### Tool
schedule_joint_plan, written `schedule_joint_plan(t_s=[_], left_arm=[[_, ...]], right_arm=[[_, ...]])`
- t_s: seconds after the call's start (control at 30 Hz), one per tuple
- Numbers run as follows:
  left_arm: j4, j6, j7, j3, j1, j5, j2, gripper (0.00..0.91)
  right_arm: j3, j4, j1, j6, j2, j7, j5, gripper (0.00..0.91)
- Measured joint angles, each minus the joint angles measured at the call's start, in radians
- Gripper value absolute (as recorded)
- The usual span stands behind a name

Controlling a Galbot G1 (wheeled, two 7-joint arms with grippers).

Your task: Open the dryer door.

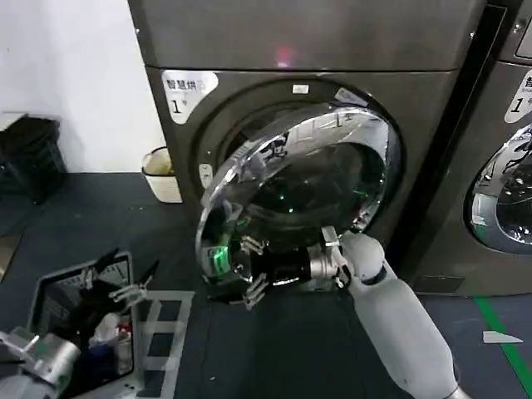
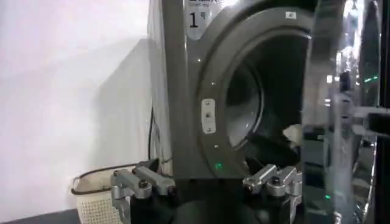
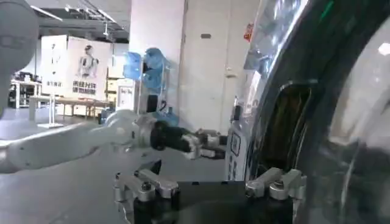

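Observation:
The dryer door (image 1: 291, 187), a chrome ring around dark glass, stands partly swung out from the dark grey machine (image 1: 249, 100), leaving the drum opening (image 2: 250, 103) uncovered. My right gripper (image 1: 251, 268) is open at the door's lower free edge, its arm reaching in from the right under the door. In the right wrist view the door's rim (image 3: 268, 115) runs close beside one finger of this gripper (image 3: 210, 182), with nothing between the fingers. My left gripper (image 1: 116, 278) hangs open low at the left, away from the door; the left wrist view shows this gripper (image 2: 207, 179) facing the door (image 2: 329, 91) edge-on.
A white basket (image 1: 162, 174) stands on the floor left of the machine. A second machine with its own chrome door (image 1: 507, 199) is on the right. A dark tray of clutter (image 1: 58, 303) lies at the lower left. Green tape (image 1: 507, 341) marks the floor at right.

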Motion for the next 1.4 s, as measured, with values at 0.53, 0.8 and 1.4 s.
schedule_joint_plan(t_s=[0.53,0.8,1.4], left_arm=[[0.086,0.018,-0.034,0.094,-0.125,-0.119,0.135,0.907],[0.119,0.027,-0.030,0.181,-0.199,-0.213,0.230,0.907],[0.252,0.025,-0.004,0.466,-0.366,-0.322,0.308,0.907]], right_arm=[[0.089,0.103,-0.131,0.000,-0.112,-0.078,0.051,0.907],[0.141,0.109,-0.168,0.002,-0.158,-0.118,0.058,0.907],[0.423,0.098,-0.297,0.017,-0.260,-0.116,0.103,0.907]])
